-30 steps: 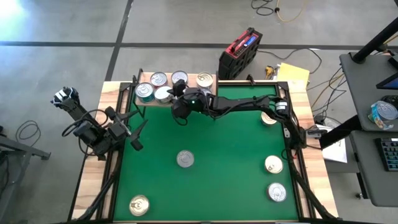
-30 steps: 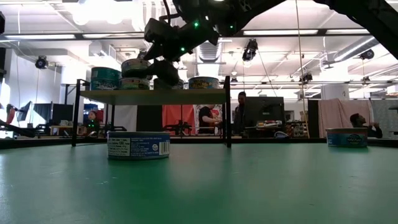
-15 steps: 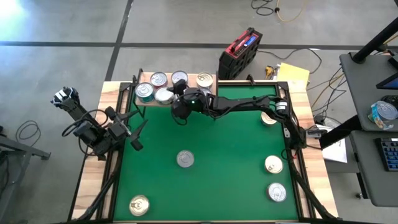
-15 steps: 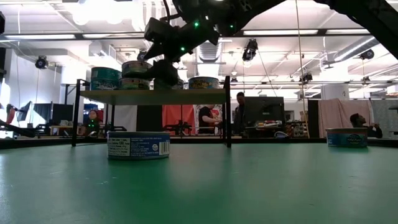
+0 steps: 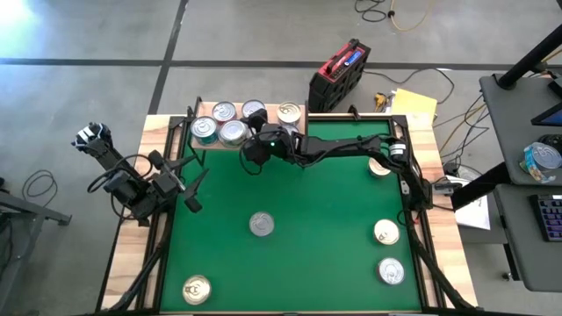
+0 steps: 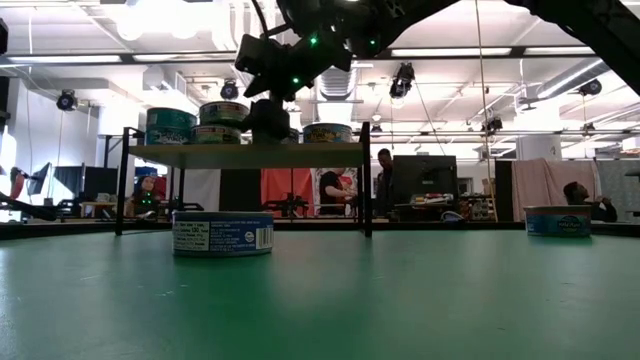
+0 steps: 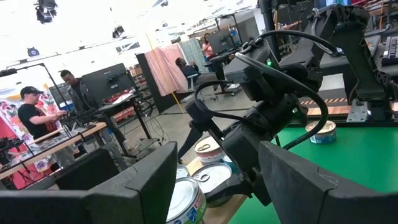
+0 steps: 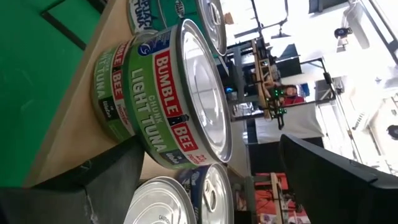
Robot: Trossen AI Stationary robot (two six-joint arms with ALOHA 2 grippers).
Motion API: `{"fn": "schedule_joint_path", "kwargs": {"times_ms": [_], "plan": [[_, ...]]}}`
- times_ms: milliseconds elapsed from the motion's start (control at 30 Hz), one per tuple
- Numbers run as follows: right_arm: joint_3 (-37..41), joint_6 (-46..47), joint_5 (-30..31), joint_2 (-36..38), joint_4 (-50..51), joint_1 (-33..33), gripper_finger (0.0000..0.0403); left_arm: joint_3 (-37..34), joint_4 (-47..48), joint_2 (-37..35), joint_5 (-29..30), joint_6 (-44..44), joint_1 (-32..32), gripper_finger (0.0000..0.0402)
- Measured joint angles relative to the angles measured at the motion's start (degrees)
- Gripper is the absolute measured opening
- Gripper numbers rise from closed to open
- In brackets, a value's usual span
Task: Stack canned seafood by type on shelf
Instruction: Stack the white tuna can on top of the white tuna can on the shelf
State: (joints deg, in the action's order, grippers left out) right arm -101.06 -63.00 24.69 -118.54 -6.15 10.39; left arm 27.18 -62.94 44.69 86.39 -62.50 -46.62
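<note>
Tins on shelf (image 5: pixel 294 118), upper left of the high view.
Right gripper (image 5: pixel 250 147) fingers released beside stacked green tin (image 8: pixel 171 99); left gripper (image 5: pixel 191 184) fingers parted, empty, left worktop edge.

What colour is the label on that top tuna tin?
Green, with a red name band, on the top tin; clearest in the right wrist view.

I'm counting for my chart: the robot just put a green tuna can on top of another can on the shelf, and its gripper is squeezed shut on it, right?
Not quite. The right gripper is open, its fingers apart from the green tuna can, as the right wrist view shows. The can does sit on another can on the shelf.
</note>
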Motion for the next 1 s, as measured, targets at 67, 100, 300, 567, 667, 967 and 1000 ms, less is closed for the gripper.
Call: {"fn": "schedule_joint_path", "kwargs": {"times_ms": [67,100,300,567,667,967,1000], "plan": [[0.00,0.00,0.00,0.00,0.02,0.00,0.0361,0.00,0.00,-0.01,0.00,0.00,0.01,0.0210],[0.00,0.02,-0.02,0.00,0.02,0.00,0.0361,0.00,0.02,0.02,0.00,0.00,0.01,0.0210],[0.00,1.51,-0.06,0.00,0.00,-0.63,0.0361,0.00,0.02,-0.01,-0.01,0.00,0.00,0.0210],[0.03,4.93,2.19,0.74,0.31,-1.05,0.0361,0.00,0.02,0.00,0.00,0.00,0.01,0.0210],[0.03,6.29,2.35,1.38,1.66,-1.03,0.0361,0.00,0.01,0.00,0.00,0.00,0.01,0.0210],[0.05,6.09,0.57,1.42,0.81,-1.05,0.0361,0.00,0.02,0.02,-0.37,0.00,0.01,0.0210],[0.04,6.38,0.39,1.42,0.46,-1.05,0.0361,0.00,0.02,0.02,-0.39,0.00,0.00,0.0210]]}}
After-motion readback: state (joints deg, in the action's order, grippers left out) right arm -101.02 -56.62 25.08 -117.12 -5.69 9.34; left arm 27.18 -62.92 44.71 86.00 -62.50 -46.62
